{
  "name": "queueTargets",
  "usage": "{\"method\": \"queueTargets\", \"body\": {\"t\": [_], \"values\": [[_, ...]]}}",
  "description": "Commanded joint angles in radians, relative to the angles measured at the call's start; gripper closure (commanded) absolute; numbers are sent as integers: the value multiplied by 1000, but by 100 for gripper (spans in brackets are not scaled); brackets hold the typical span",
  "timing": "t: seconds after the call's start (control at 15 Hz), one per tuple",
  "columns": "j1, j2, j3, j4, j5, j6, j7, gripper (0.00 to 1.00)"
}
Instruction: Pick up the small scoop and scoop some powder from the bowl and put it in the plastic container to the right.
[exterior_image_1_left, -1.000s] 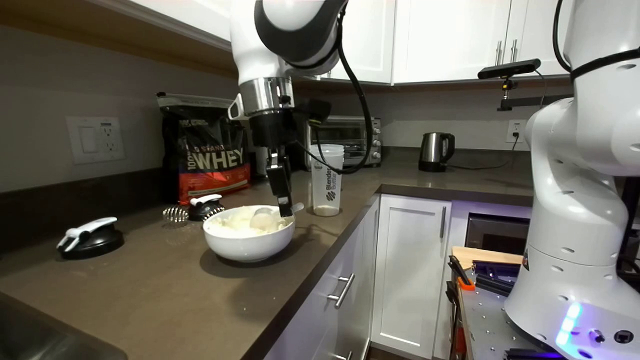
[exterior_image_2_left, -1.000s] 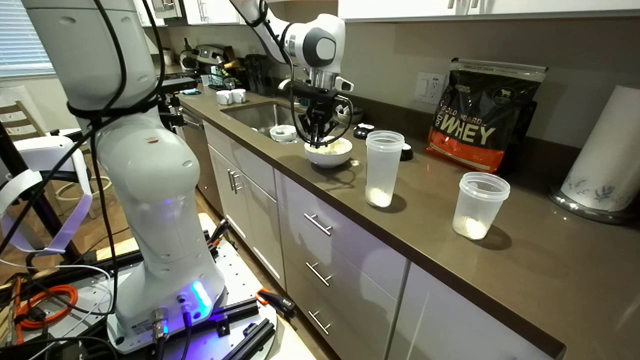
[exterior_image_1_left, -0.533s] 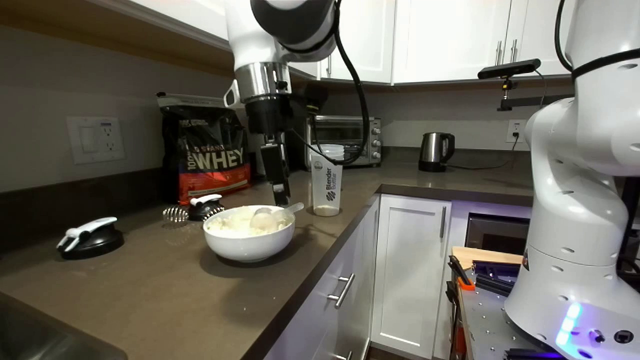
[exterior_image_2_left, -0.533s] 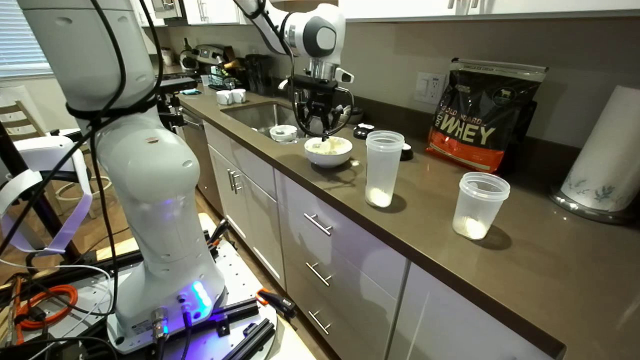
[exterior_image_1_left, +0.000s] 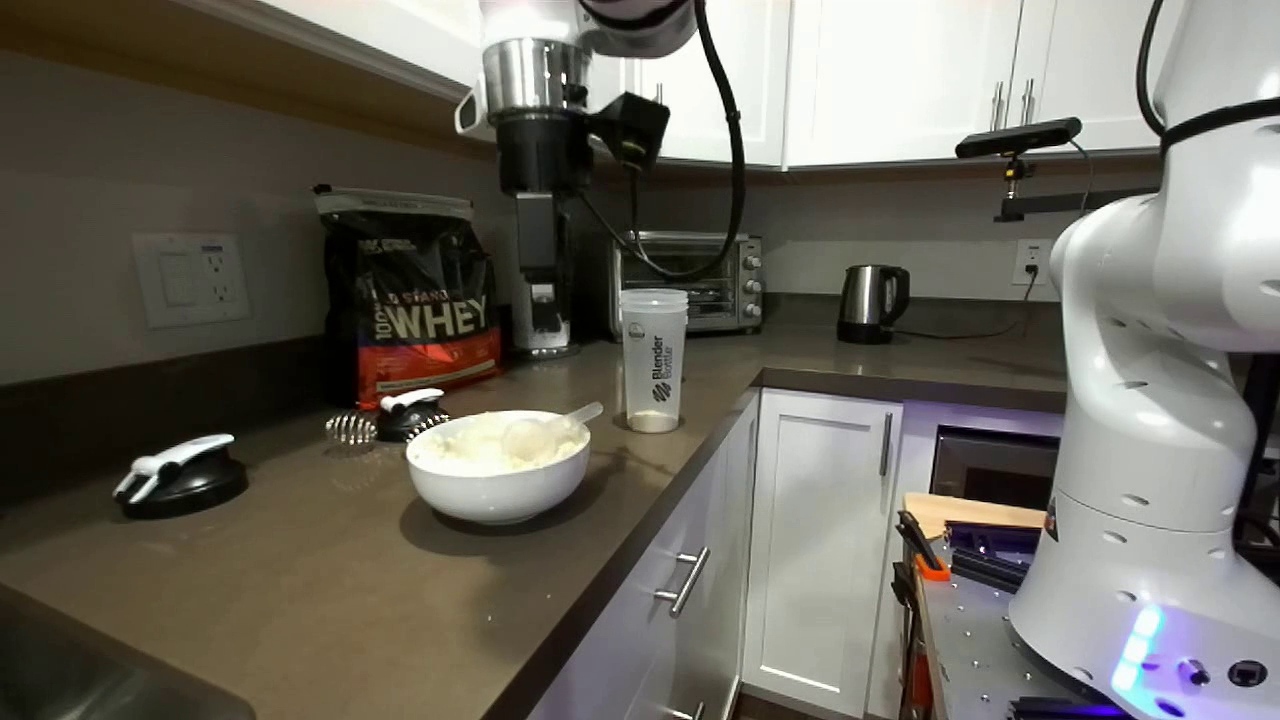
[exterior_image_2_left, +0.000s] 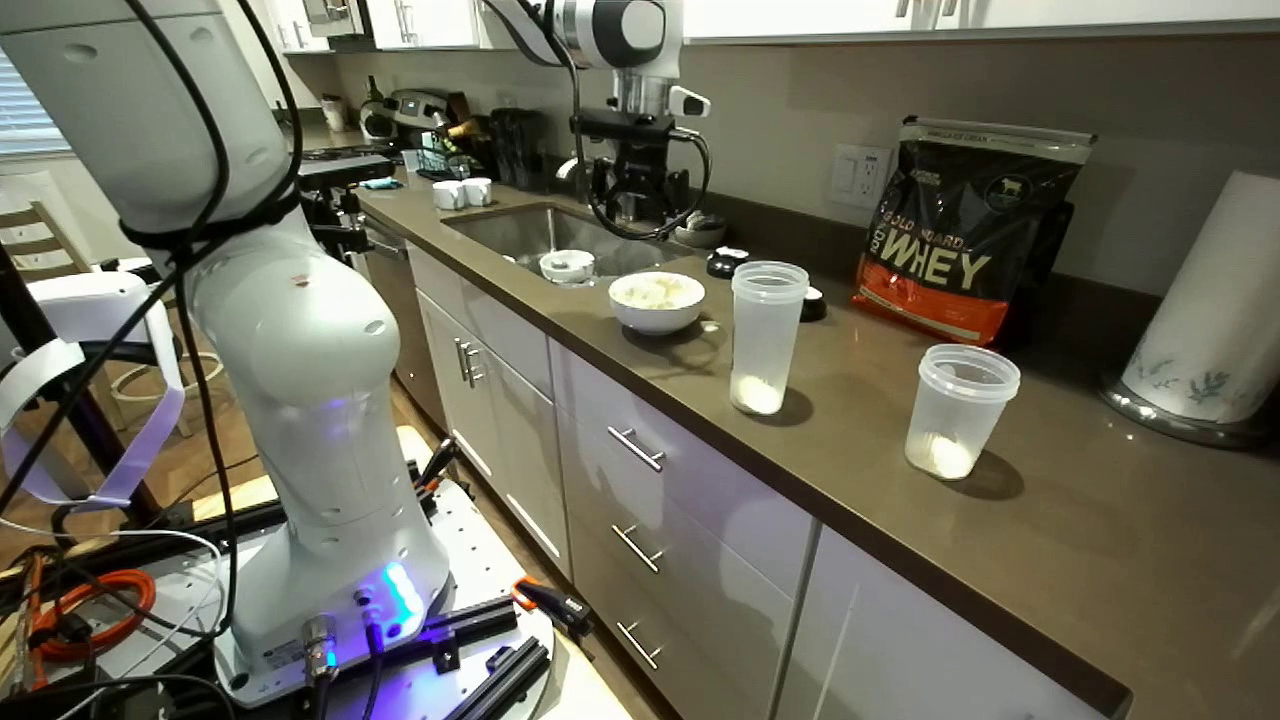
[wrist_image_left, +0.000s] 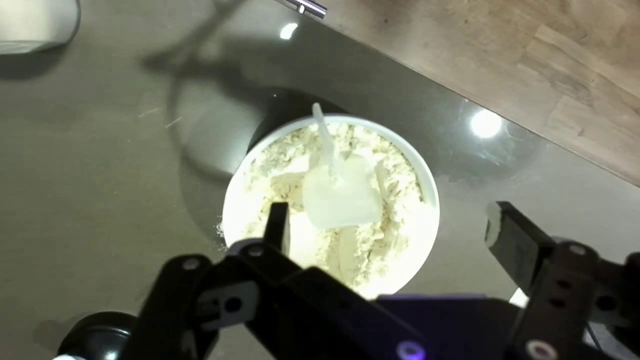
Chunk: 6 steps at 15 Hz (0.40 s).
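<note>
The white bowl (exterior_image_1_left: 497, 493) stands on the counter, heaped with pale powder (wrist_image_left: 400, 210). On the powder rests the translucent white small scoop (wrist_image_left: 342, 200), its handle (exterior_image_1_left: 583, 413) leaning past the rim. Above the bowl hangs my gripper (wrist_image_left: 387, 220), open, with nothing between its fingers; it touches neither scoop nor bowl. The tall clear plastic container (exterior_image_2_left: 767, 325), a lettered shaker cup, stands upright beside the bowl with a little pale powder at its bottom. Its top edge also shows in an exterior view, on the cup (exterior_image_1_left: 654, 350).
A shorter clear tub (exterior_image_2_left: 960, 410) with pale powder stands farther along the counter. The black WHEY bag (exterior_image_1_left: 420, 300), black lids (exterior_image_1_left: 190, 480) and a wire ball (exterior_image_1_left: 350, 430) sit toward the wall. A paper-towel roll (exterior_image_2_left: 1210, 310) and a sink (exterior_image_2_left: 560, 230) are also near.
My gripper has risen well above the bowl and its jaws have spread. A second ago its fingertips were at the scoop's handle; the scoop has stayed in the powder.
</note>
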Motion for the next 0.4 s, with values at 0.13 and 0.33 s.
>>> {"method": "queueTargets", "body": {"t": [0.13, 0.33], "values": [[3, -24, -8, 2, 1, -10, 1, 0], [3, -15, -7, 2, 1, -10, 1, 0]]}}
